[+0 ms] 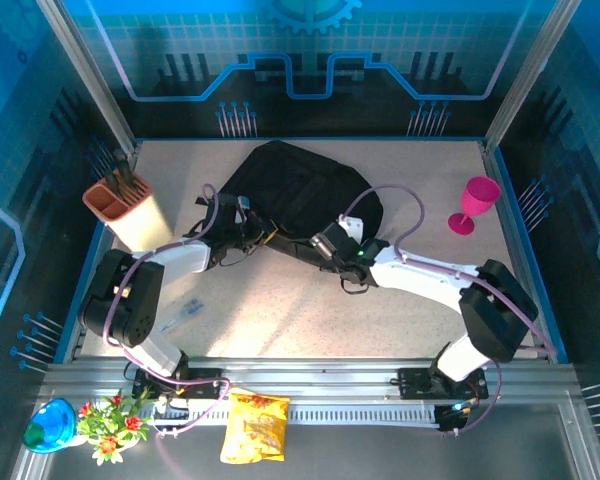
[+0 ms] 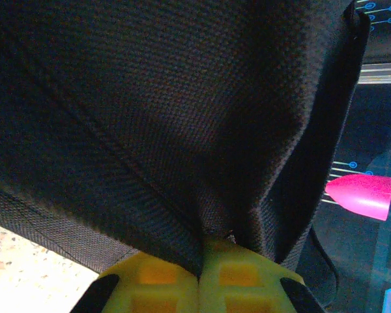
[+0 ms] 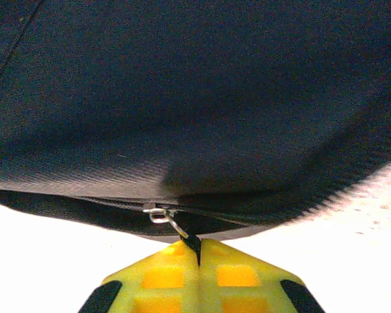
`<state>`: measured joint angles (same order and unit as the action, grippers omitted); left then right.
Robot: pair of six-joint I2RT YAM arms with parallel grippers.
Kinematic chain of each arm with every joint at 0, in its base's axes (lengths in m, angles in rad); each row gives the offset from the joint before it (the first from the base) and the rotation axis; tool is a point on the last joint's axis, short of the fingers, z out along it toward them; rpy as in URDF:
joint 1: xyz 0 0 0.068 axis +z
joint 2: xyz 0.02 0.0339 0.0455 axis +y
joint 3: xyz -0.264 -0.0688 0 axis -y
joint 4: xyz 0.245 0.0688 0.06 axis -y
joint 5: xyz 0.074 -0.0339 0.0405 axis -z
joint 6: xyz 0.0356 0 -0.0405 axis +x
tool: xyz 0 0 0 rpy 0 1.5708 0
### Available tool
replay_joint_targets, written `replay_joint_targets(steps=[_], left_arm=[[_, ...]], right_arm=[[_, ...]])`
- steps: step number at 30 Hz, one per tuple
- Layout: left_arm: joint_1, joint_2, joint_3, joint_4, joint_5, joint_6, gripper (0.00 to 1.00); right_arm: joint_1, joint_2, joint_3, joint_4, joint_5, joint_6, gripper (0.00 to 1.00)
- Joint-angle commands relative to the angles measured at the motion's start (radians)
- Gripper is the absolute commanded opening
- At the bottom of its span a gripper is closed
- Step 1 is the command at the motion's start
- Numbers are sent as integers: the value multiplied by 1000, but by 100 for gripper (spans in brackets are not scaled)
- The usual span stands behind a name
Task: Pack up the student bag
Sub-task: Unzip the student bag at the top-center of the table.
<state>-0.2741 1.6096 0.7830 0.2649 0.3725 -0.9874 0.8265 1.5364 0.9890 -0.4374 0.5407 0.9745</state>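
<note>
student bag [image 1: 300,195]: lying left of pink goblet [image 1: 475,203] | left gripper [image 2: 201,261]: clamped on bag fabric, side far from goblet | right gripper [image 3: 199,251]: pinched on zipper pull [image 3: 171,223], side nearer goblet

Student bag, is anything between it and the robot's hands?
Nothing visible is in the way. The left gripper already pinches a fold of the student bag, and the right gripper pinches its zipper pull.
</note>
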Motion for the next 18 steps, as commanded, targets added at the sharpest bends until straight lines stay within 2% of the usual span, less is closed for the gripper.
replay_joint_targets(steps=[1, 5, 9, 15, 18], left_arm=[[25, 23, 35, -25, -14, 39, 0], [33, 33, 41, -26, -18, 45, 0], [37, 46, 52, -41, -20, 57, 0], [49, 82, 89, -63, 0, 83, 0], [52, 102, 110, -77, 3, 102, 0]], right_arm=[[-1, -78, -36, -112, 119, 9, 0], [-32, -143, -72, -130, 130, 3, 0], [-92, -178, -96, -106, 85, -56, 0], [-233, -150, -94, -9, -118, -245, 0], [-287, -118, -74, -4, -159, -322, 0]])
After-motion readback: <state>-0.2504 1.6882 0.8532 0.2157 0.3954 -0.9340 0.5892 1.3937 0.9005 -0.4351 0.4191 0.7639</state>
